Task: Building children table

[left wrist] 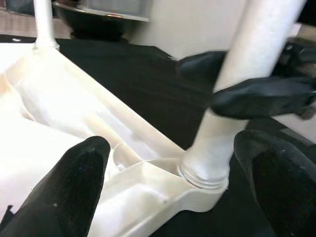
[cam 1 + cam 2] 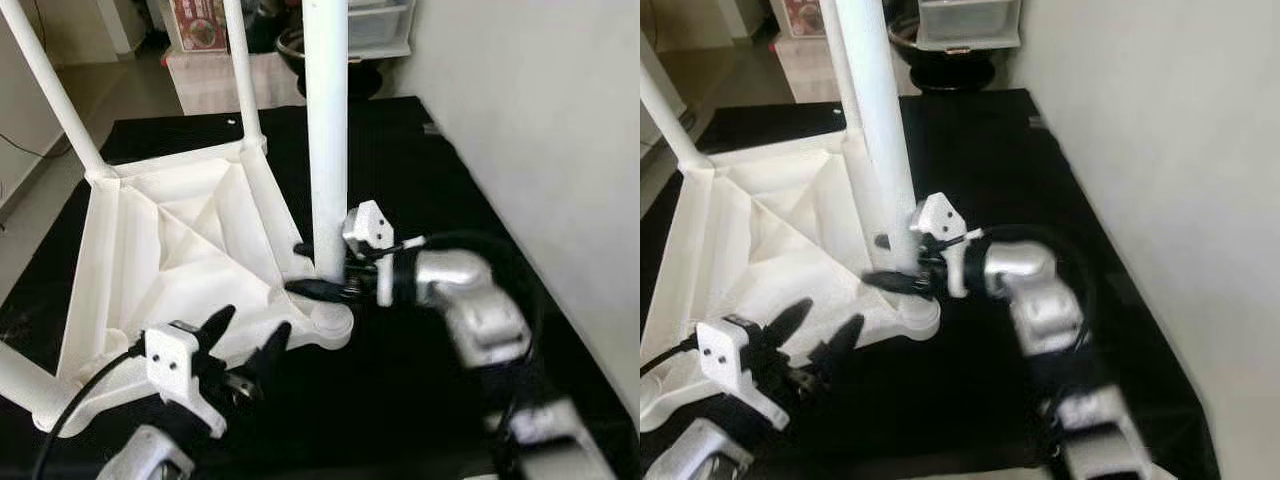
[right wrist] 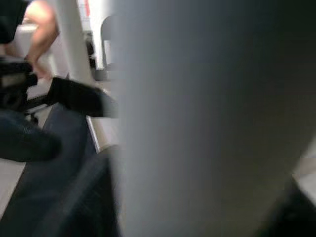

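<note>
White table top (image 2: pixel 190 240) lies upside down on black mat (image 2: pixel 420 180), legs pointing up. Right hand (image 2: pixel 322 270) pinches the near corner leg (image 2: pixel 327 140) low down, just above its socket, one finger on each side. Left hand (image 2: pixel 245 340) hovers spread just beside that corner, touching nothing.
</note>
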Motion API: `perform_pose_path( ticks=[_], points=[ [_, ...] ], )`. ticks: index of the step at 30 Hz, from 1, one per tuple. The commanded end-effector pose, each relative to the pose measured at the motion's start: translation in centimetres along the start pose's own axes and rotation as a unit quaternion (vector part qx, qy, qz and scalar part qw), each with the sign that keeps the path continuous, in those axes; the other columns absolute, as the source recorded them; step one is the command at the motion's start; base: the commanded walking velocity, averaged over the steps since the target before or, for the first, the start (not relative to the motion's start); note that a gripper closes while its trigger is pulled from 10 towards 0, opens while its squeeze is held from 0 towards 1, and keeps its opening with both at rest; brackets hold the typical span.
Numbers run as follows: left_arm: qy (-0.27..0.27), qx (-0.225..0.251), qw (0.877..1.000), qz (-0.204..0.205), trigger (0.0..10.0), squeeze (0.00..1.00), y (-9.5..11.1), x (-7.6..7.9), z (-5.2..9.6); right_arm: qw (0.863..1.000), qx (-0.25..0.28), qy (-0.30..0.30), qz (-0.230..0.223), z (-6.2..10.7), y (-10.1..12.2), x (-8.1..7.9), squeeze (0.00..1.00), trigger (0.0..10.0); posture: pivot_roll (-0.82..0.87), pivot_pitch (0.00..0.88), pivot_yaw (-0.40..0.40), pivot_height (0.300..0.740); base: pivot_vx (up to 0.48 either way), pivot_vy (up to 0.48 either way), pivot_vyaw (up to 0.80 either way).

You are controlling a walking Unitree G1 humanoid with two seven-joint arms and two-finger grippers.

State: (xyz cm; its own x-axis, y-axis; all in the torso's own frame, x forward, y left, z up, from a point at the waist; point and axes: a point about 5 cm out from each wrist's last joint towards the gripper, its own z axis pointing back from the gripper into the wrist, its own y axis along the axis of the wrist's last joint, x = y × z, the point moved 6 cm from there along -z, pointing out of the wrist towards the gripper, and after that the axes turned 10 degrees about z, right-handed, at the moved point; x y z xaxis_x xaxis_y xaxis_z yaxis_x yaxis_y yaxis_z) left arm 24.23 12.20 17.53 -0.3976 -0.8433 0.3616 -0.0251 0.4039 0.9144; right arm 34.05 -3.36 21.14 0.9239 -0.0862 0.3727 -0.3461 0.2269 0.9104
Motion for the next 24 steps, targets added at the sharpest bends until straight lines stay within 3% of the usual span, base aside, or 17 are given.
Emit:
perform_pose_path(
  ticks=[1,4,5,9,15,16,17,24],
  points=[
    [0.010,-0.008,1.000,0.002,10.0,0.00,-0.5,-0.3,0.4,0.999,0.015,0.032,-0.004,-0.5,0.0,0.0,1.00,10.0,0.07,0.111,0.008,0.740,0.000,0.000,0.00],
    [0.009,-0.009,1.000,0.002,10.0,0.00,-0.5,-0.2,0.4,0.999,0.017,0.035,-0.007,-0.5,0.0,0.3,1.00,10.0,0.08,0.111,0.007,0.740,0.000,0.000,0.00],
    [0.009,-0.009,1.000,0.002,10.0,0.00,-0.5,-0.1,0.5,0.999,0.014,0.035,-0.009,-0.6,0.0,0.8,0.00,10.0,0.08,0.113,0.005,0.740,0.000,0.000,0.00],
    [0.002,-0.013,1.000,-0.003,10.0,0.00,-0.6,0.6,0.7,0.998,0.000,0.046,-0.033,-0.5,-0.6,1.9,0.00,10.0,0.09,0.118,0.003,0.740,0.000,0.000,0.00],
    [-0.005,-0.017,1.000,-0.003,10.0,0.00,-0.7,0.9,0.7,0.997,0.001,0.058,-0.041,-0.4,-0.8,2.1,0.00,10.0,0.09,0.119,0.003,0.740,0.000,0.000,0.00],
    [-0.008,-0.019,1.000,-0.001,10.0,0.00,-0.8,0.9,0.7,0.996,0.001,0.068,-0.051,-0.3,-1.1,2.0,0.00,6.3,0.08,0.121,0.002,0.740,0.000,0.000,0.00],
    [-0.010,-0.020,1.000,0.002,10.0,0.00,-0.9,1.0,0.7,0.995,0.005,0.078,-0.058,-0.1,-1.2,1.9,0.00,0.0,0.08,0.122,0.001,0.740,0.000,0.000,0.00],
    [-0.022,-0.026,0.999,0.005,10.0,0.00,-1.1,1.3,0.7,0.995,0.022,0.074,-0.068,0.7,-1.8,1.5,0.00,0.0,0.05,0.126,0.007,0.740,0.000,0.000,0.00]
  ],
)
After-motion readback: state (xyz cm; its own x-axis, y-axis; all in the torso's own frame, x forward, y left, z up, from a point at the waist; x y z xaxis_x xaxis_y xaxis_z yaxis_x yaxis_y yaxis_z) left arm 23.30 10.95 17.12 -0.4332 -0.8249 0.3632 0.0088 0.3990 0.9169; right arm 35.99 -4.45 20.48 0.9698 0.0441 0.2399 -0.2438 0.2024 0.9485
